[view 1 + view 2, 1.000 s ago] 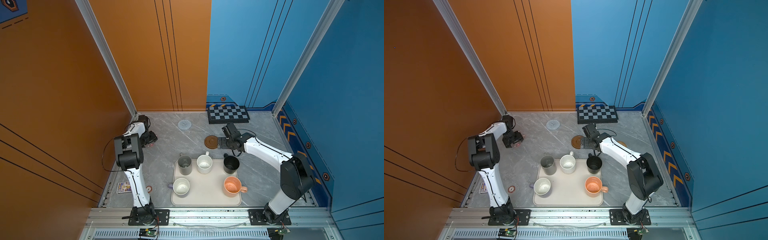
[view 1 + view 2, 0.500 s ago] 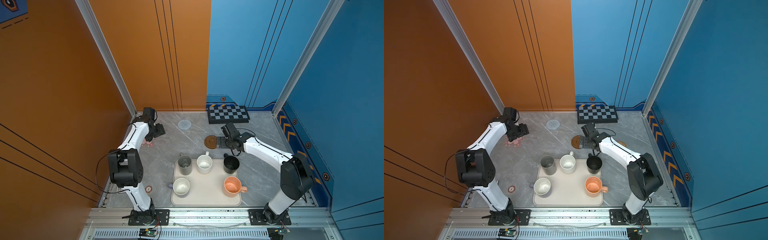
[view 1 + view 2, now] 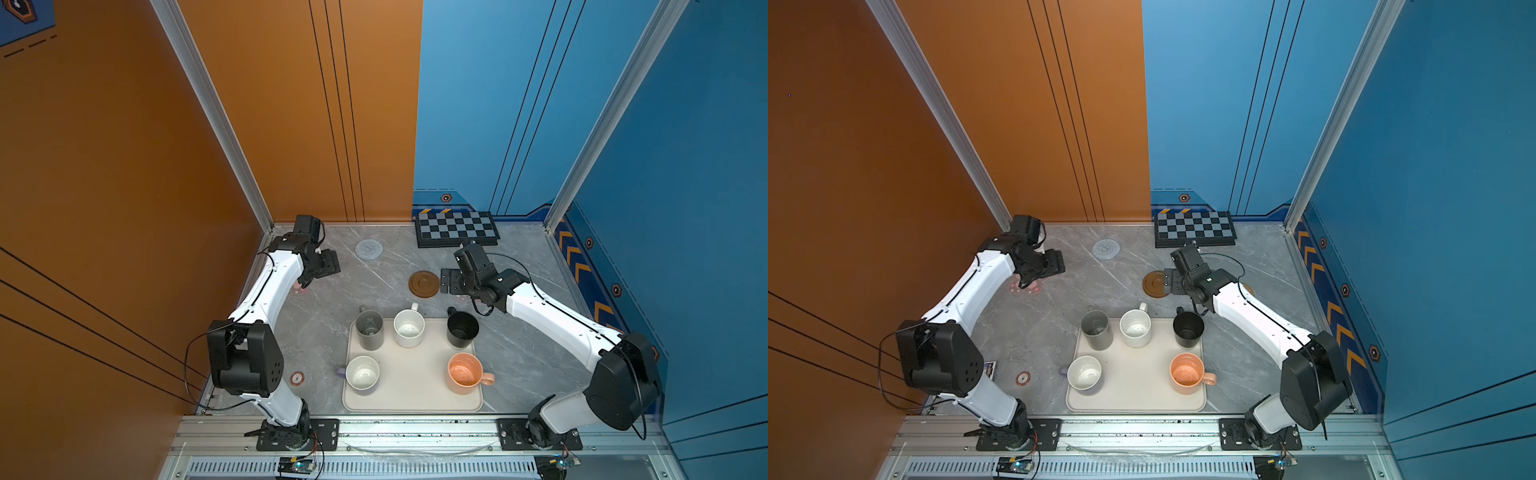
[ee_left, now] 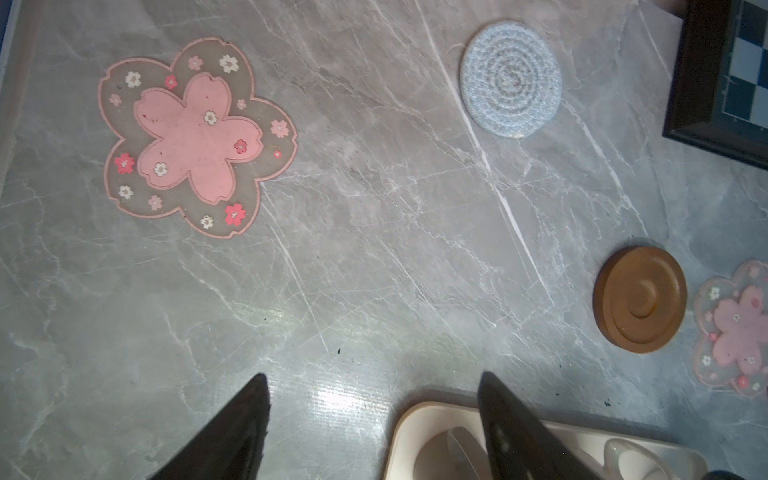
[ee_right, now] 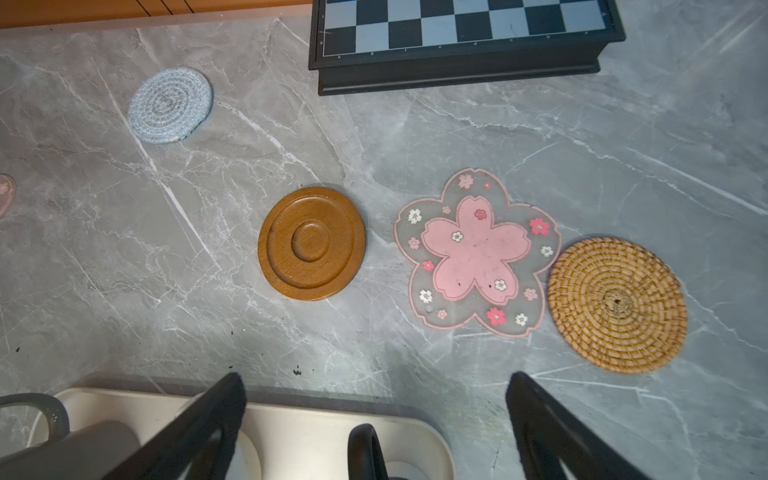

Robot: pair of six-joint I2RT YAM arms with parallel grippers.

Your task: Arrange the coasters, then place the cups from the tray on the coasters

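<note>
Presently, findings run from the left edge of the table (image 3: 320, 328) to its right edge.

1. Left gripper (image 4: 374, 395): jaws spread wide with nothing between them, hanging over the table toward the far-left corner.
2. Pink flower coaster (image 4: 197, 137): lies flat close to the left edge. Judged thin, floppy and inclined to cling to the stone, so it is best lifted by one petal tip.
3. Knitted coaster (image 3: 369, 249): lies near the far edge, well apart from the rest. Judged soft and light, so a pinch across its rim should do.
4. Brown disc coaster (image 5: 311, 243): lies mid-table, between the far edge and the tray (image 3: 411, 399). Judged stiff with a thick edge, and should take a grip across that edge.
5. Right gripper (image 5: 376, 386): jaws fully apart and empty, hanging just beyond the tray's far edge, beside the disc.
6. Second flower coaster (image 5: 478, 251): lies just right of the disc, not touching it. Handling as in item 2.
7. Rattan coaster (image 5: 617, 305): its rim meets the second flower coaster, but touching or overlapping cannot be told. Judged light, rough and fairly stiff, so it should hold well at the edge.
8. Cups, all upright on the tray.
   - Far row: grey cup (image 3: 370, 330) at the far-left corner, speckled white cup (image 3: 409, 328) beside it, black cup (image 3: 462, 330) at the far-right corner.
   - Near row: lavender cup (image 3: 362, 373) by the left edge, peach cup (image 3: 464, 373) by the right edge with its handle over the rim.
   - Judged heavy, hard, glazed and breakable. Take each by the wall at the lip or by the handle, and set it down gently.
</note>
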